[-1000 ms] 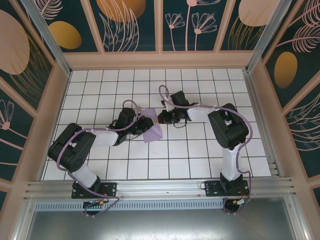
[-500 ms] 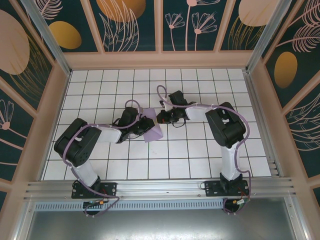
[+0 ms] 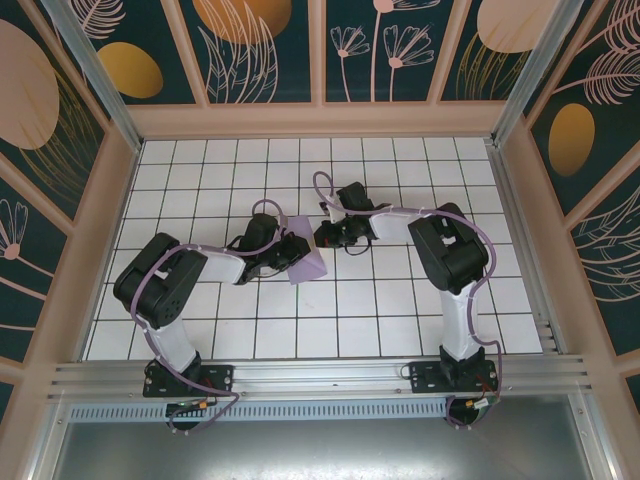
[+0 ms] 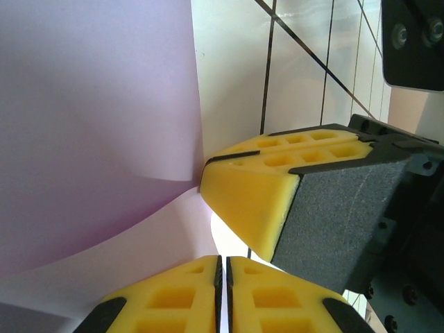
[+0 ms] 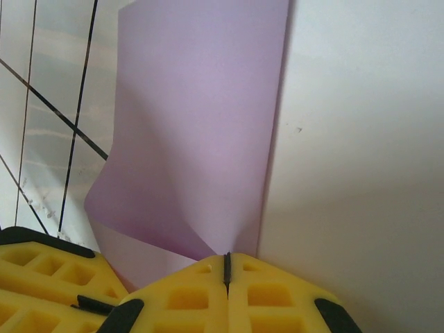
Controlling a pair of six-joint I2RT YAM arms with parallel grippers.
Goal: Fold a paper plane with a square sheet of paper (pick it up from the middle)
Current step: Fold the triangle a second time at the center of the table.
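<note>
The square sheet of paper (image 3: 305, 262) is lilac and lies partly folded on the white tiled floor between my two arms. In the left wrist view the sheet (image 4: 97, 125) curves upward. My left gripper (image 4: 222, 274) is slightly open by its lower flap. My right gripper (image 5: 227, 267) is shut on the edge of the sheet (image 5: 201, 125), where a crease runs into its jaws. From above, the left gripper (image 3: 283, 252) meets the paper's left side and the right gripper (image 3: 322, 238) its upper right corner. The paper plane is still unfinished.
The white tiled table (image 3: 400, 320) is walled by a beige frame (image 3: 320, 120) with patterned panels. A metal rail (image 3: 320, 375) runs along the near edge. The right gripper's yellow finger (image 4: 257, 187) sits close beside my left jaws.
The left arm's elbow has swung right, toward the middle. Both grippers and the paper stay almost where they were.
</note>
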